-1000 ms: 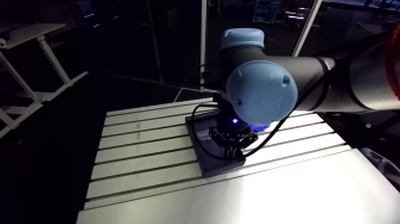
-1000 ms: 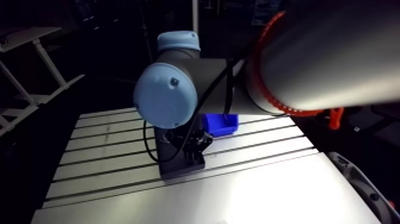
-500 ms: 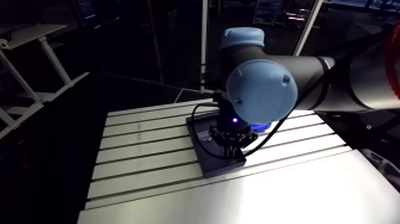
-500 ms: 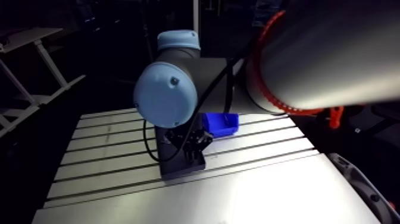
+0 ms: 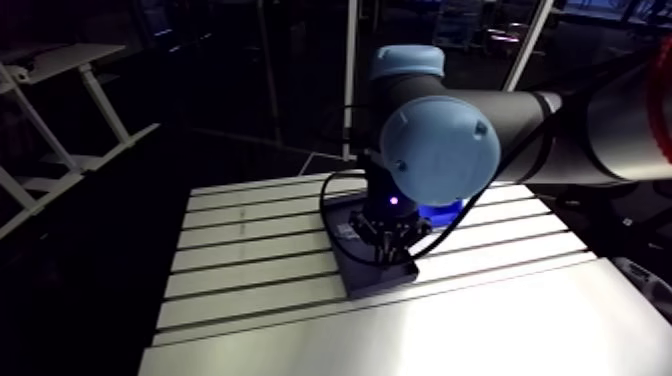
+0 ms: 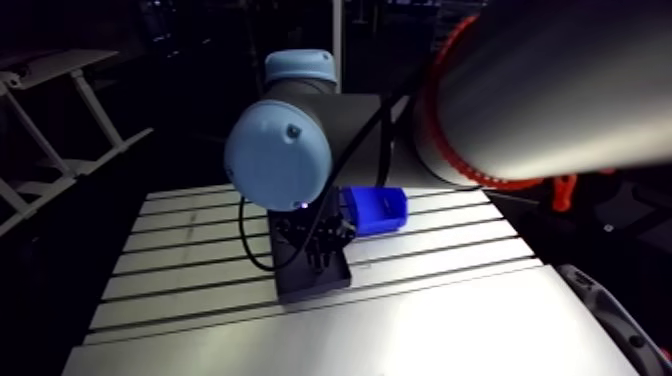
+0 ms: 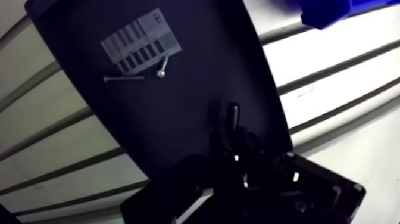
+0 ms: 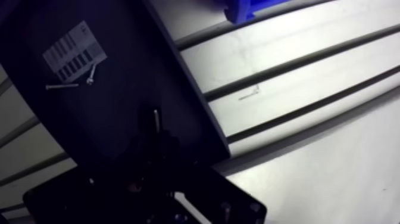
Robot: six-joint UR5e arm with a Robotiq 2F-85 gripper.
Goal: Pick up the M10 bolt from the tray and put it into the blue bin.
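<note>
Dark M10 bolt point(image 7: 233, 116) gripped in the pincer point(image 7: 236, 142) above the black tray point(image 7: 196, 71), blue bin point(image 7: 333, 12) beyond.

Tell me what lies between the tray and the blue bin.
Nothing: the wrist view shows only bare slotted table between the tray and the blue bin.
</note>
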